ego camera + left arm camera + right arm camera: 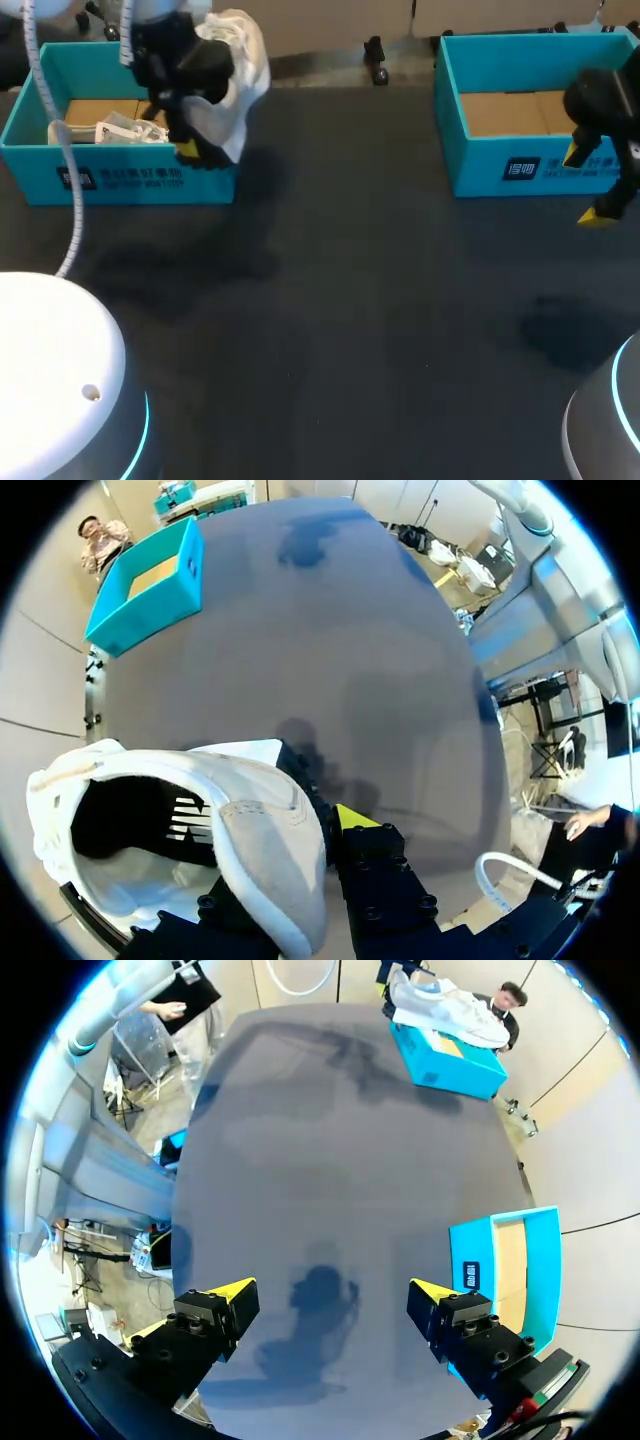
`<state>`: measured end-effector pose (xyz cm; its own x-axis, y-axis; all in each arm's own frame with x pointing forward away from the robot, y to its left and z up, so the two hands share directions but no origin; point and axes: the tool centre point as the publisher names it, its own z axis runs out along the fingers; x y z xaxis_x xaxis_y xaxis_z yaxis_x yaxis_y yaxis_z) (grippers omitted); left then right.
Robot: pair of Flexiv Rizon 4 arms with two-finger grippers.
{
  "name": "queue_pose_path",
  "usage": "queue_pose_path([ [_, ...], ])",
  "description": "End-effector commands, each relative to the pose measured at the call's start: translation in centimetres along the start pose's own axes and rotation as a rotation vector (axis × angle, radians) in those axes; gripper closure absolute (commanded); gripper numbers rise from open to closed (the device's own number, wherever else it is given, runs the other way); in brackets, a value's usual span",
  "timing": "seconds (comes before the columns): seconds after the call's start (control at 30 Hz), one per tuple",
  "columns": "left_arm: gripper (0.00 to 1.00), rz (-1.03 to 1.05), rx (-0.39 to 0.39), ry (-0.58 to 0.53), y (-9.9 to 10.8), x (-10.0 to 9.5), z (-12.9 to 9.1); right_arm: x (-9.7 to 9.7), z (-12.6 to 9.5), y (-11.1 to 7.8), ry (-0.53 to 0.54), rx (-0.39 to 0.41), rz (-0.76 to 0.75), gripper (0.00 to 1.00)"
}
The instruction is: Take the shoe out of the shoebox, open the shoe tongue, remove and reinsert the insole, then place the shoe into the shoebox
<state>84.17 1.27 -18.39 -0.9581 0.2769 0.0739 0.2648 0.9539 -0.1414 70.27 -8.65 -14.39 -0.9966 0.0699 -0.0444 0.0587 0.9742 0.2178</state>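
**White sneaker clamped in the left gripper at the left box's corner**

The left gripper [192, 150] is clenched on the white fabric sneaker [235, 70]. It pinches the shoe's side wall near the collar. In the left wrist view, one yellow fingertip [350, 818] presses the outside of that wall, and the other finger is hidden behind the fabric. The sneaker's dark opening lies just beside the jaws, and the rest of the shoe extends off to one side of them.

From the head view, the sneaker hangs at the right end of the open teal cardboard shoebox [120, 180], over its near right corner. It is raised above the rim rather than resting inside. A pale crumpled item [110, 130] that I cannot identify lies on the brown floor of that box.

The right gripper [330, 1295] is released, with its two yellow tips spread wide and nothing between them. It hovers over the dark grey table [350, 320], just in front of a second teal cardboard box [530, 110]. That gripper is well apart from the sneaker.
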Motion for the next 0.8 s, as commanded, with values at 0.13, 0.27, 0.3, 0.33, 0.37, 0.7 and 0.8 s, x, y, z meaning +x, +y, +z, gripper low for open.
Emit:
queue_pose_path([
  [0.13,1.00,-0.015,0.014,-0.001,4.4,-1.0,-0.3,-0.1,0.0,0.1,0.003,0.002,0.001,0.00],
  [0.27,1.00,-0.019,0.017,0.005,6.8,-1.7,-0.6,-0.1,0.0,0.1,0.003,0.002,0.001,0.00],
  [0.3,1.00,-0.012,0.013,0.001,7.4,-1.8,-0.6,-0.1,0.0,0.1,0.003,0.002,0.001,0.00],
  [0.33,1.00,-0.010,0.012,-0.001,8.0,-2.0,-0.7,-0.1,0.0,0.1,0.003,0.002,0.001,0.00],
  [0.37,1.00,-0.012,0.013,-0.002,8.6,-2.2,-0.9,-0.1,0.0,0.1,0.003,0.002,0.001,0.00],
  [0.7,1.00,-0.034,-0.025,-0.028,14.9,-4.1,-1.3,-0.1,0.0,0.1,0.003,0.002,0.001,0.00],
  [0.8,1.00,-0.014,-0.051,-0.023,16.4,-4.5,-1.2,-0.1,0.0,0.1,0.003,0.002,0.001,0.00],
])
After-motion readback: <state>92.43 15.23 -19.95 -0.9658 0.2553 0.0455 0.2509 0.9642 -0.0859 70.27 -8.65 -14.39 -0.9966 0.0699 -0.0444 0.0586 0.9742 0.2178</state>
